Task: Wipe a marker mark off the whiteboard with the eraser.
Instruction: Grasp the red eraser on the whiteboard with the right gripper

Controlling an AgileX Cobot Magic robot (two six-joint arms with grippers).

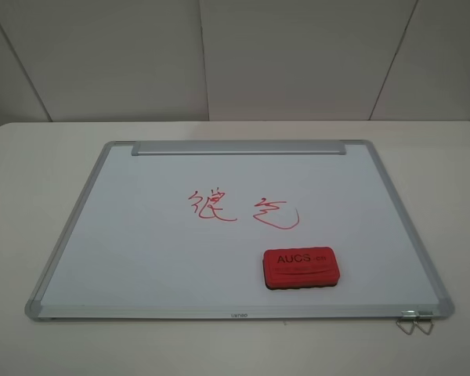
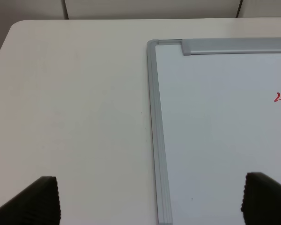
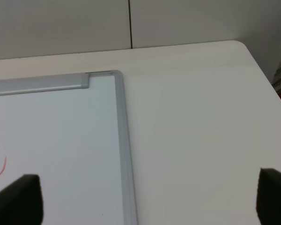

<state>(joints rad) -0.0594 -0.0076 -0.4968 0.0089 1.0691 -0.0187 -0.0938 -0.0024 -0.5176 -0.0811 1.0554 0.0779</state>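
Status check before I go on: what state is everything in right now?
whiteboard: flat on the table
marker mark: unwiped, intact
second red squiggle: intact too
eraser: lying on the whiteboard, label up, ungripped
left gripper: open, empty
right gripper: open, empty

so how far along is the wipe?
Done: nothing. The mark is intact on the board.
In hand: nothing. The eraser lies ungripped on the board near its front edge. The left gripper and right gripper are both open and empty.
Left: grasp the eraser, wipe the mark.
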